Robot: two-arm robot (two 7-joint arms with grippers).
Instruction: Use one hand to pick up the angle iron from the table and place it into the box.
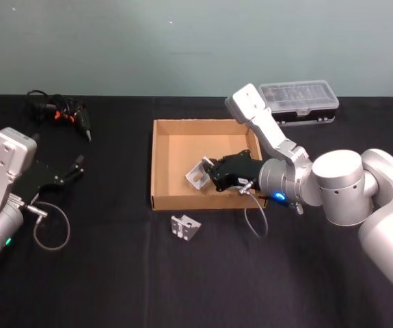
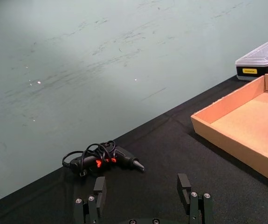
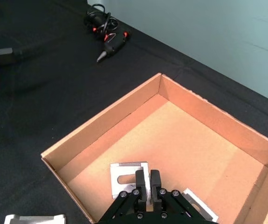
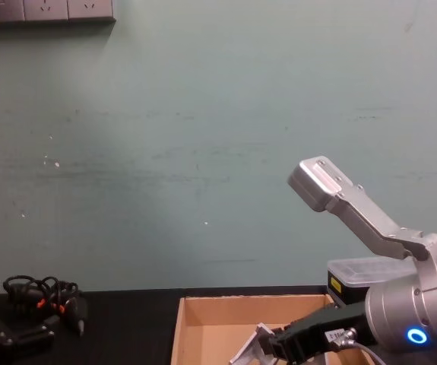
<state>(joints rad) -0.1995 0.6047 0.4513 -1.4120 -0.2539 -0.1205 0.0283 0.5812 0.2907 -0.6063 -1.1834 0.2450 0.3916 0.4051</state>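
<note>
Front of table: a loose angle iron point(image 1: 184, 227) lay on the table point(image 1: 114, 273), just outside the near wall of the box point(image 1: 156, 164).
Left side: the left gripper point(image 1: 78, 167) sat parked, fingers spread wide, empty.
Inside the box: the right gripper point(image 1: 208, 174) had its fingers pinched shut on the held angle iron point(image 1: 196, 175), close to the front wall.
Risk: a tilted release could tumble the piece against that wall; a sticking finger might drag it back out.

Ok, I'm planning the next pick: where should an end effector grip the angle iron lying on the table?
Likely from straight above, pinching one flange of the angle iron across its thin plate near the bend. Its flat faces suit a parallel pinch, and the box wall crowds its far side.
</note>
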